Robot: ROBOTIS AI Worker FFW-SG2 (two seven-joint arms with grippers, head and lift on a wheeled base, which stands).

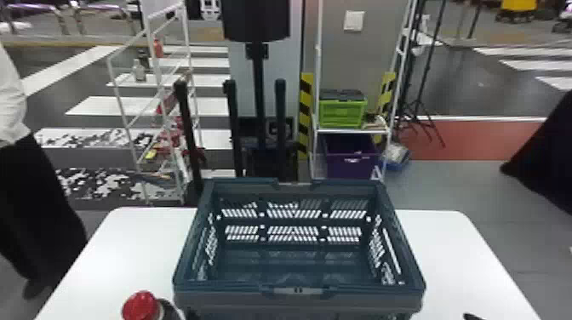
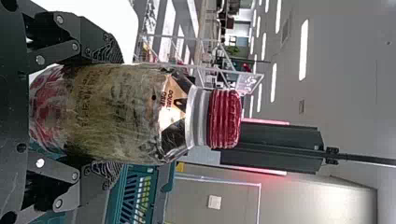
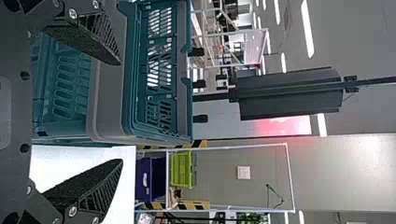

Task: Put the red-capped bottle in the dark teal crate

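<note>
In the head view, the dark teal crate [image 1: 298, 291] stands on the white table, its open top facing up. The bottle's red cap [image 1: 140, 305] shows at the bottom edge, outside the crate's near left corner. In the left wrist view, my left gripper [image 2: 113, 112] is shut on the red-capped bottle [image 2: 116, 112], one finger on each side of its body, cap end free. A dark tip of my right gripper [image 1: 474, 317] shows low at the right, beyond the crate's right side. In the right wrist view, my right gripper [image 3: 120, 112] stands open with nothing held, near the crate [image 3: 107, 93].
The white table [image 1: 459, 255] extends on both sides of the crate. Behind it stand a white wire rack [image 1: 161, 85] at the left and a shelf holding a green crate [image 1: 342, 112] above a purple bin [image 1: 351, 164].
</note>
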